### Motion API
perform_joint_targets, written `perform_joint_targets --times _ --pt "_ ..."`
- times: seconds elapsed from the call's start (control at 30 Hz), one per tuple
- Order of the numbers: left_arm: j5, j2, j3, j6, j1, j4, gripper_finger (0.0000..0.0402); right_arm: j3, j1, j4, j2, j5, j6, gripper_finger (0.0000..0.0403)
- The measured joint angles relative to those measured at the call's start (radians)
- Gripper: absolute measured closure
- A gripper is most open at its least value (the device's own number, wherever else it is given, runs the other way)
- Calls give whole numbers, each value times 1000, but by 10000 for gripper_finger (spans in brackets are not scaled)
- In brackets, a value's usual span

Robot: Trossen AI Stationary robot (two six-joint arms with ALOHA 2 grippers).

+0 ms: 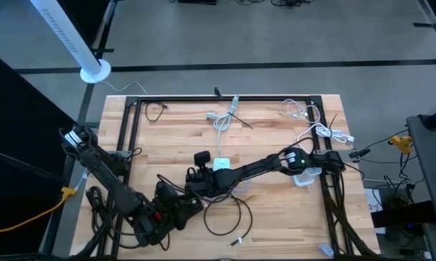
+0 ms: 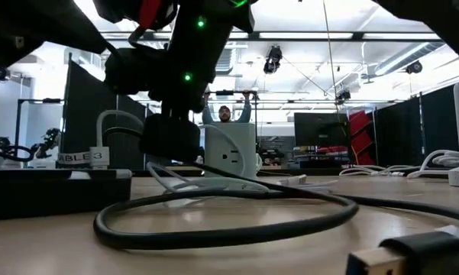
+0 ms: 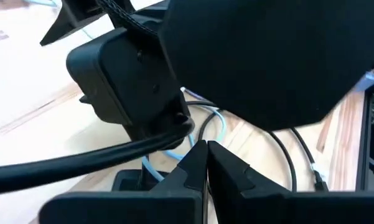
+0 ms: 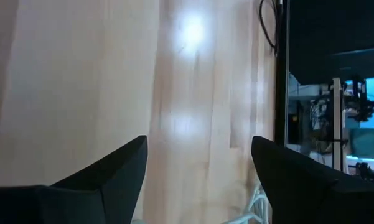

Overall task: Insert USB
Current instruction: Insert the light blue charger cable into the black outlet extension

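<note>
A black cable [image 1: 228, 214] lies in a loop on the wooden table, ending in a USB plug [image 1: 238, 241] near the front edge; the low view shows that plug [image 2: 412, 256] close up. A white power block [image 1: 221, 165] stands upright mid-table, its sockets showing in the low view [image 2: 233, 153]. My right gripper [image 1: 192, 177] is open just left of the block and above bare wood [image 4: 199, 140]. My left gripper [image 1: 191, 197] is shut, close above the right hand, beside a black cable [image 3: 112, 155]. My left gripper's shut fingertips [image 3: 196, 152] lie right beside the black cable [image 3: 168, 140] that runs past a black boxy part of the right hand. Whether they touch or hold that cable, I cannot tell.
A black metal frame [image 1: 130, 130] borders the table. White cables [image 1: 225, 116] [image 1: 305, 112] and a small black coil [image 1: 156, 110] lie along the far edge. A labelled black strip [image 2: 61, 172] sits at the low view's left. A person [image 2: 225, 113] stands beyond the table.
</note>
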Motion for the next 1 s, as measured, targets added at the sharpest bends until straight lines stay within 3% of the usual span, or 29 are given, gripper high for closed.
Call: perform_joint_targets --times 0.2,0.33,0.5,0.7,0.83,1.0 --pt "12 1 -2 1 -1 -12 401 0 -3 13 -6 208 -57 130" --pt "27 2 -4 9 -2 -34 401 2 -4 20 -35 188 5 137" --pt "59 2 -6 -30 -35 -156 401 3 -3 -16 -83 -25 127 138" --pt "29 2 -35 -246 -155 -355 401 5 -41 -92 -127 -264 312 133" --pt "-3 3 -116 -403 -266 -355 401 5 -75 -164 -127 -483 388 139" --pt "-43 6 -215 -402 -373 -176 401 5 -111 -206 -127 -740 454 139"
